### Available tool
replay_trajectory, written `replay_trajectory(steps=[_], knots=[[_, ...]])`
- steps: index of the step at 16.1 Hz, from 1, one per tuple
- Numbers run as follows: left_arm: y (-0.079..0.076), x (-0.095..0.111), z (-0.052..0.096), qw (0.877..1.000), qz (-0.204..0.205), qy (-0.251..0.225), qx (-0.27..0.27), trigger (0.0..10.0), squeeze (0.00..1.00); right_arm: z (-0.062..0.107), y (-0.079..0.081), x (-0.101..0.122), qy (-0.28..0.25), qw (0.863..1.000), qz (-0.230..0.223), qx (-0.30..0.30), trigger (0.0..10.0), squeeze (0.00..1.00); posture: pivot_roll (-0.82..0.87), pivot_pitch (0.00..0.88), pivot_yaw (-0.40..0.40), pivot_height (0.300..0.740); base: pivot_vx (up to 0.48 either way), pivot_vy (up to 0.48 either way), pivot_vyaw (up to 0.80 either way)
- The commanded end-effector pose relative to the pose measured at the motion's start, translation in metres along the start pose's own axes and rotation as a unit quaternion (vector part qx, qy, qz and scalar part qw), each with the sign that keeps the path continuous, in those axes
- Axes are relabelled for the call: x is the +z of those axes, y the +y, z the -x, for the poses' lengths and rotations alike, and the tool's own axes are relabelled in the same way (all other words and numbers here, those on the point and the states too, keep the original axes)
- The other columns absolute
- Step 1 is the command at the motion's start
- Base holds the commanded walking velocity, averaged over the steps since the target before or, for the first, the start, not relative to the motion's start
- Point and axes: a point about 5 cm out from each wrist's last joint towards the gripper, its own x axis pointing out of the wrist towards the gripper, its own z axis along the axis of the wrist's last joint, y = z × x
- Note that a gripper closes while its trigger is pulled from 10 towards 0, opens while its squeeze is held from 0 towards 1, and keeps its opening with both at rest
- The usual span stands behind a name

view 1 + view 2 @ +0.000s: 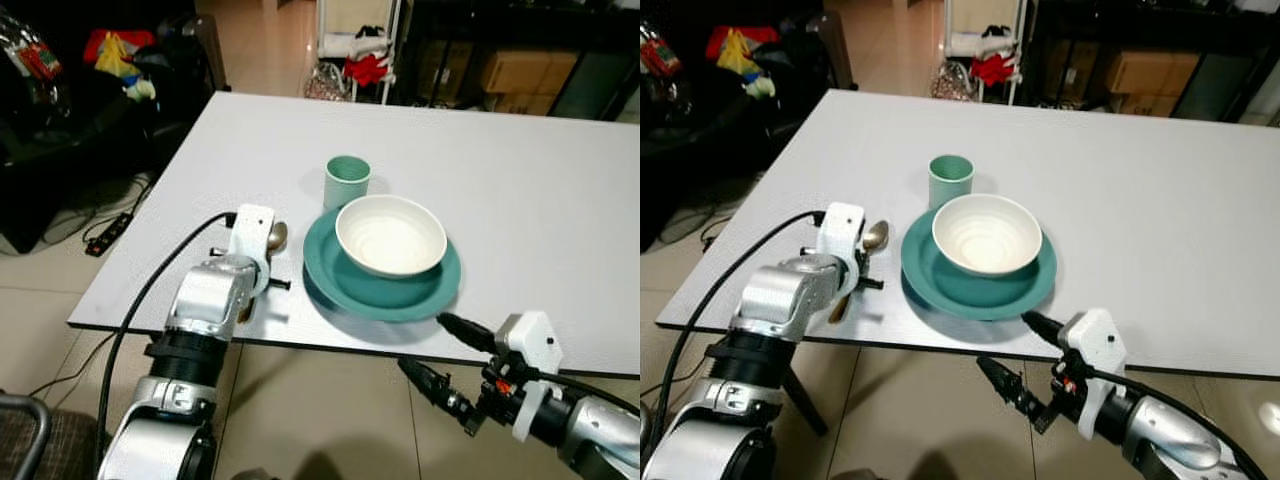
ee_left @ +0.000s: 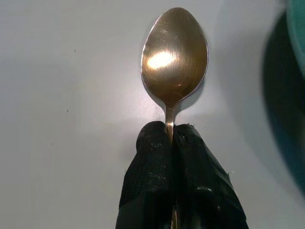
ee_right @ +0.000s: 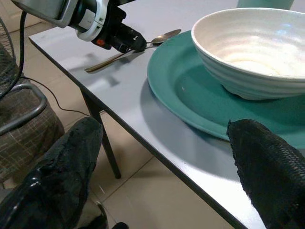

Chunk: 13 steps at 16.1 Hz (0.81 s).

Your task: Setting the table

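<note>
spoon (image 2: 174,55) lay on the table (image 1: 520,180) at 9 o'clock of the plate (image 1: 345,280), left gripper (image 2: 170,138) pinched tight on its neck. bowl (image 1: 390,235) sat on the plate, cup (image 1: 347,181) at 11 o'clock. right gripper (image 1: 450,362) spread wide, holding nothing, at the table's near edge.

A white ceramic bowl (image 1: 391,235) sits upright on a round teal plate (image 1: 345,283) near the white table's (image 1: 540,200) front edge. A teal cup (image 1: 347,181) stands behind; a brass-coloured metal spoon (image 2: 174,59) lies flat left of the plate.

Teal plate (image 1: 345,285), white bowl (image 1: 390,235), golden spoon (image 2: 174,57)
</note>
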Motion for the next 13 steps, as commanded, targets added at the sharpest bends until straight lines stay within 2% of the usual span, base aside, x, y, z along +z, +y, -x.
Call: replay_trajectory(steps=[1,3,4,5,6,9,12,13], knots=[[0.001,0.0,-0.004,1.0,0.008,0.002,0.009,10.0,0.0,0.001,0.001,0.001,-0.003,1.0,0.006,-0.002,10.0,0.0,-0.03,0.0,0.02,0.74,0.0,0.0,0.0],[0.003,0.0,-0.007,1.0,0.022,0.004,0.011,10.0,0.0,0.001,0.001,0.001,-0.003,1.0,0.006,-0.003,10.0,0.0,-0.03,0.0,0.022,0.74,0.0,0.0,0.0],[0.002,-0.001,-0.007,1.0,0.026,0.005,0.007,10.0,0.03,0.001,0.002,0.001,-0.003,1.0,0.007,-0.003,10.0,0.0,-0.03,0.0,0.022,0.74,0.0,0.0,0.0],[0.001,-0.001,-0.008,0.999,0.037,0.006,-0.002,10.0,0.85,0.001,0.002,0.001,-0.003,1.0,0.007,-0.005,10.0,0.0,-0.03,0.0,0.02,0.74,0.0,0.0,0.0],[0.001,-0.001,-0.009,0.999,0.04,0.006,-0.001,10.0,1.0,0.001,0.001,0.001,-0.003,1.0,0.007,-0.005,10.0,0.0,-0.03,0.0,0.02,0.74,0.0,0.0,0.0],[0.003,0.0,-0.008,0.999,0.041,0.004,0.003,10.0,1.0,0.001,0.0,0.002,-0.004,1.0,0.007,-0.003,10.0,0.0,-0.03,0.0,0.02,0.74,0.0,0.0,0.0],[0.012,0.007,-0.002,0.999,0.027,-0.012,0.012,10.0,1.0,0.004,0.004,0.006,-0.006,0.999,0.0,0.045,10.0,0.0,-0.02,0.0,0.014,0.74,0.0,0.0,0.0],[0.015,0.01,0.0,0.999,0.024,-0.019,0.013,10.0,0.64,0.005,0.004,0.006,-0.002,0.999,0.003,0.054,10.0,0.0,-0.02,0.0,0.01,0.74,0.0,0.0,0.0]])
